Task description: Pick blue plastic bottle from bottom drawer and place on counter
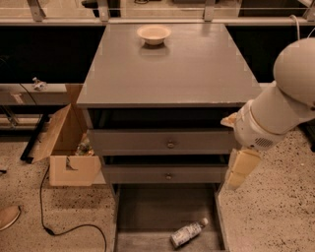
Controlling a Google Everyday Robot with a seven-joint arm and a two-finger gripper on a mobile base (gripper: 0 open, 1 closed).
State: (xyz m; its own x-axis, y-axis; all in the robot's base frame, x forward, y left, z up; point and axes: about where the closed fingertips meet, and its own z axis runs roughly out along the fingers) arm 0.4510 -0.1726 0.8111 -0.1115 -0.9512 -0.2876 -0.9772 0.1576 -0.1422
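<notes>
Currently cream gripper [240,170] hanging over right wall of open grey bottom drawer [147,216], fully open and empty; small clear blue-labelled plastic bottle [188,233] lying at drawer front, down-left of gripper, long axis diagonal, cap pointing toward it.

Warm, dim light falls over a pale speckled terrazzo floor [275,211]. Left of the grey three-drawer cabinet [147,141], an open brown cardboard box [59,142] sits on the floor, and a thin black cable [47,229] snakes across in front of it. Behind lies deep black shadow under a pale ledge with grey metal brackets [35,9]. The cream gripper [240,171] hangs just off the cabinet's right front corner.
</notes>
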